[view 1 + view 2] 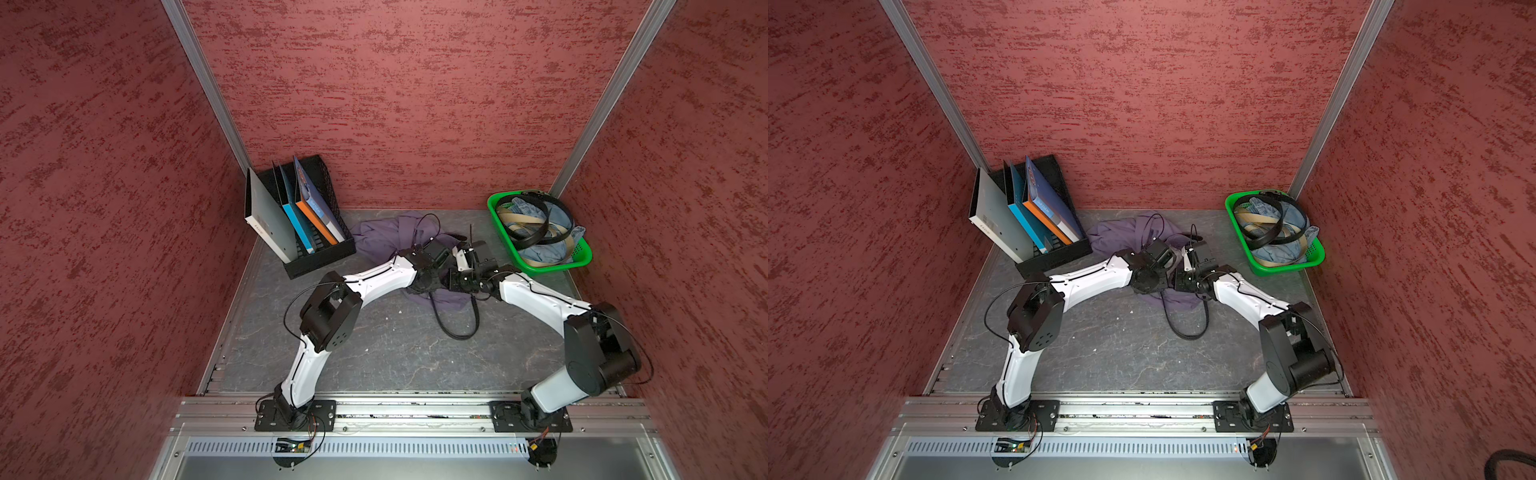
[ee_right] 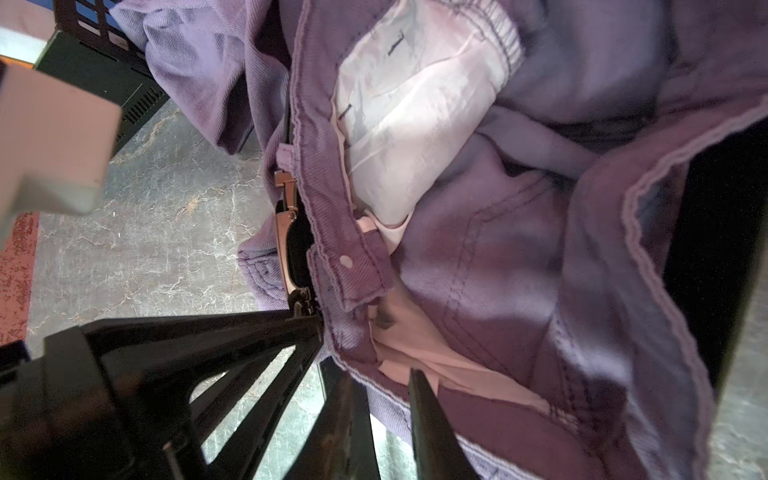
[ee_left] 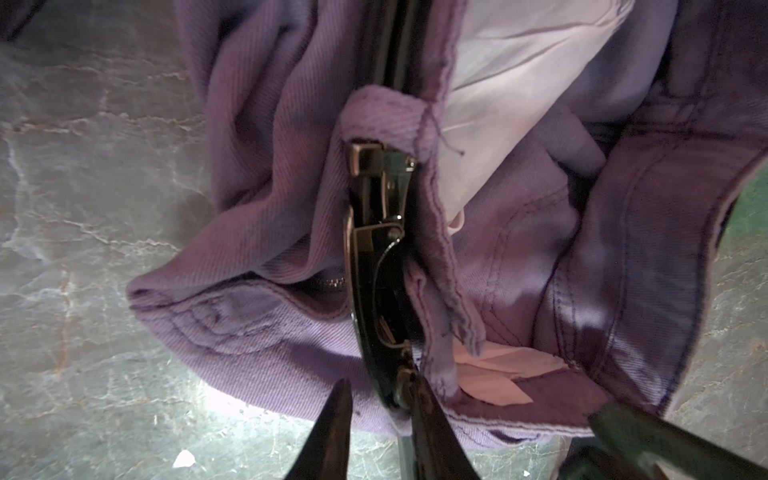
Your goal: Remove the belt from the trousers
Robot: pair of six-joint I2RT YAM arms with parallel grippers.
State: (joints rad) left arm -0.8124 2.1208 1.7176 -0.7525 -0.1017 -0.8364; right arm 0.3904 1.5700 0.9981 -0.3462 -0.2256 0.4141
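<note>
The purple-grey trousers (image 1: 382,237) lie crumpled at the back middle of the table, pale lining (image 2: 415,124) showing at the open waist. The black belt (image 1: 455,330) trails from them in a loop toward the front. Its dark metal buckle (image 3: 374,257) sits at a belt loop on the waistband. My left gripper (image 3: 382,386) straddles the buckle end: one finger (image 3: 424,415) touches it, while a gap separates the belt from the opposite finger. My right gripper (image 2: 380,378) is partly open at the waistband edge just beside the buckle (image 2: 286,249).
A green basket (image 1: 548,268) with light-blue denim, tan and black belts stands at the back right. A black file rack (image 1: 320,257) with folders stands at the back left, close to the trousers. Red walls enclose three sides.
</note>
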